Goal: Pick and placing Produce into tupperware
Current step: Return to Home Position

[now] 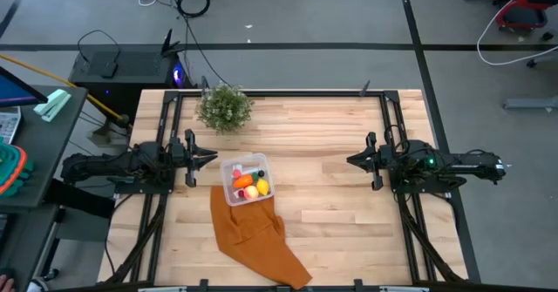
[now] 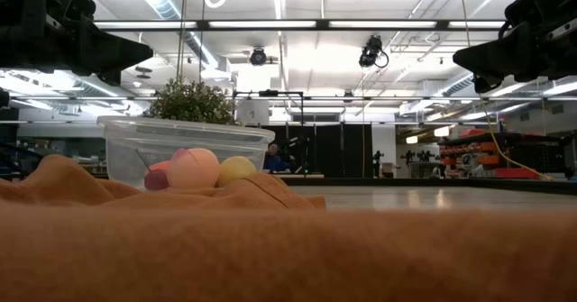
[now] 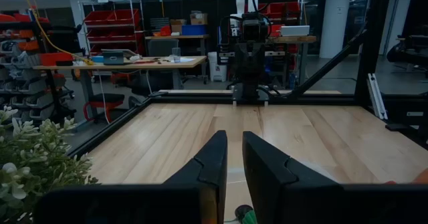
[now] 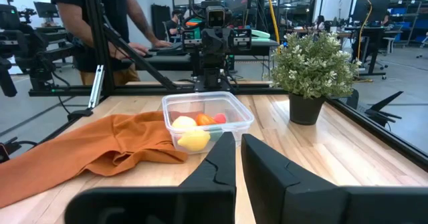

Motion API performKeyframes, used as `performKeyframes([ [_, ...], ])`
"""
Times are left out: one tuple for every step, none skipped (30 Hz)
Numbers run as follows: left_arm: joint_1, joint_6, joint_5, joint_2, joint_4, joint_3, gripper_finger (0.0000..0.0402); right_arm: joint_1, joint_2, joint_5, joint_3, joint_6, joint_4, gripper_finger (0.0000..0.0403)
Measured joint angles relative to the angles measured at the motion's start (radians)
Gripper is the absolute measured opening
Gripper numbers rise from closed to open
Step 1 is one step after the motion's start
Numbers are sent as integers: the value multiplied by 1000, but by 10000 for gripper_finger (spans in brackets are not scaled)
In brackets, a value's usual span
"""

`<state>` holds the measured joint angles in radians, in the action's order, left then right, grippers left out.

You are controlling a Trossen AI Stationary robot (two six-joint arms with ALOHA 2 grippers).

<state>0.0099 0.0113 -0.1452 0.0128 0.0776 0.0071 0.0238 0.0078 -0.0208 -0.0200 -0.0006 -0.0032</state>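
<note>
Clear plastic near the table's middle: looking down on the tupperware [image 1: 246, 163], sitting on the wooden table [image 1: 331, 196] with its near side touching the upper end of a rust-orange cloth [image 1: 257, 235]. Seeing the produce [image 1: 247, 187] lying wholly inside the box, with orange, yellow, red and pink pieces crowding together. Looking level across the cloth, catching a pink-peach ball [image 2: 192, 169] and a yellow piece [image 2: 237, 169] pressing against the box's near wall. Noting a potted plant [image 1: 225, 107] standing beyond the box toward the table's far edge, apart from it. Finding the left gripper [image 1: 212, 157] hovering above the table just to the left of the box, pointing toward the table's middle, grasping nothing, with its fingers [image 3: 215, 158] drawn close and leaving only a narrow slit. Finding the right gripper [image 1: 350, 160] hanging well apart on the right, facing the left one, likewise empty and showing no gap between its fingers [image 4: 224, 158]. Glimpsing a person [image 4: 100, 23] standing past the table's far side
</note>
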Motion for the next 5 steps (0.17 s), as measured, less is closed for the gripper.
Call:
performKeyframes([
  [0,0,0,0,0,0,54,0,0,0,0,0,0,0],
  [0,0,0,0,0,0,53,0,0,0,0,0,0,0],
  [0,0,0,0,0,0,52,0,0,0,0,0,0,0],
  [0,0,0,0,0,0,50,0,0,0,0,0,0,0],
  [0,0,0,0,0,0,49,0,0,0,0,0,0,0],
])
